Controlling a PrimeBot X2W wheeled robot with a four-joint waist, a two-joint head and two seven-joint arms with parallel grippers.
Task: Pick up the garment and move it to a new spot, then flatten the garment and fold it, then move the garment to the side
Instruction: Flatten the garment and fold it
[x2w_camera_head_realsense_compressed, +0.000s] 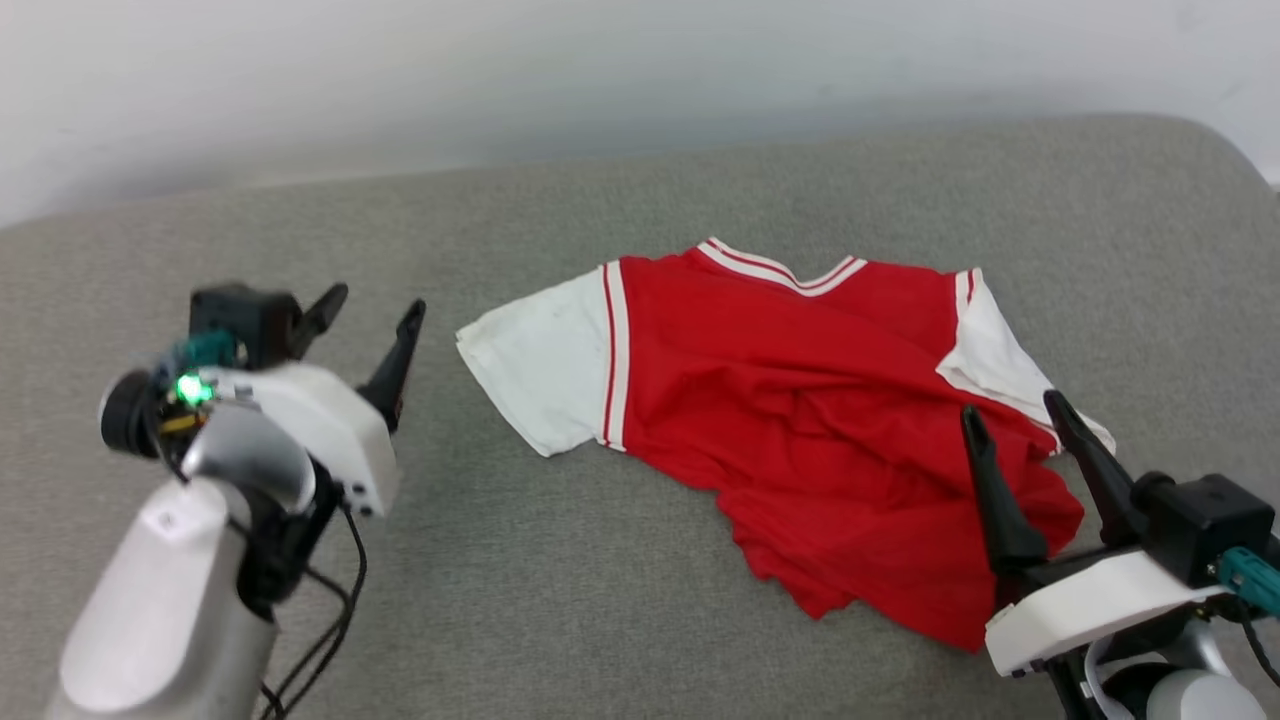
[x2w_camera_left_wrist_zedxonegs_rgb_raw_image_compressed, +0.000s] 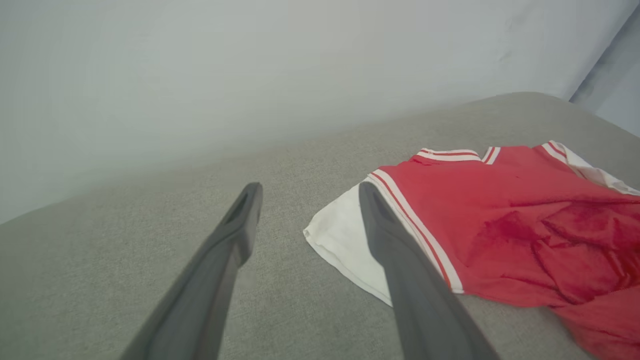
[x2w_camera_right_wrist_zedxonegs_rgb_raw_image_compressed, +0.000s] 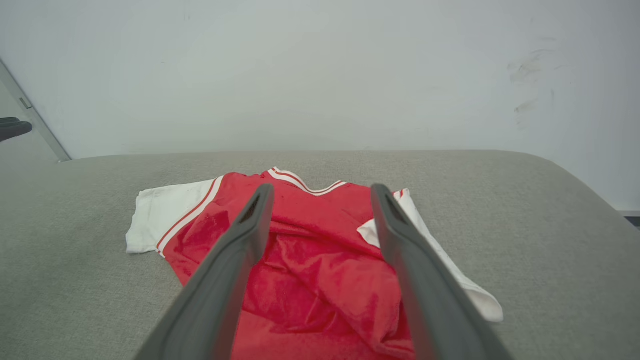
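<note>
White wall (x2w_camera_head_realsense_compressed: 600, 70), grey padded surface (x2w_camera_head_realsense_compressed: 560, 560). Left gripper (x2w_camera_head_realsense_compressed: 375, 302) hovers left of the garment (x2w_camera_head_realsense_compressed: 800, 400), fingers spread, empty. Garment lies centre-right, rumpled, lower part bunched, probably face down. Looks thin, soft and light: I'd pinch shoulders or hem corners. Right gripper (x2w_camera_head_realsense_compressed: 1012, 408) sits over its lower right edge, fingers spread, empty.

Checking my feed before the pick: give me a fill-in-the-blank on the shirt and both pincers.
The garment lies crumpled on a ____ cushion. The left pincer and right pincer both stand ____, holding nothing. The garment's sleeves are ____. The pincer over the red fabric is the ____ one.
Missing words: grey; open; white; right.
</note>
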